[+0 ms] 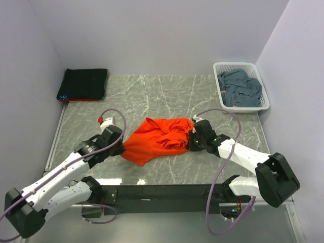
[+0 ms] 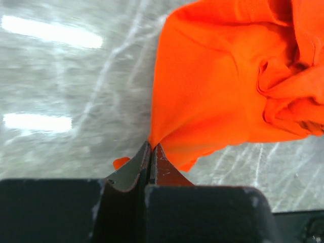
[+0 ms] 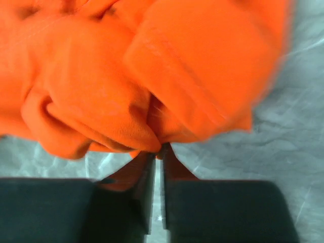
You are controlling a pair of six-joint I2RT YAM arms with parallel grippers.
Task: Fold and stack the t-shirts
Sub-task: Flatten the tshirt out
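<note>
Your left fingers [image 2: 132, 172] and right fingers [image 3: 147, 192] are each clamped on the crumpled orange t-shirt [image 1: 159, 139], at opposite ends. Pull apart evenly and low to spread it flat.

Count: 3 shirts: 1 orange shirt [image 1: 159, 139], 1 black shirt [image 1: 83, 83], 1 blue-grey shirt [image 1: 240, 88]. 1 white basket [image 1: 243, 108]. 2 robot arms: left arm [image 1: 61, 177], right arm [image 1: 243, 157]. 2 grippers: left gripper [image 1: 120, 148], right gripper [image 1: 191, 143]. 2 purple cables [image 1: 225, 114], one per arm. 1 table [image 1: 152, 96].
</note>
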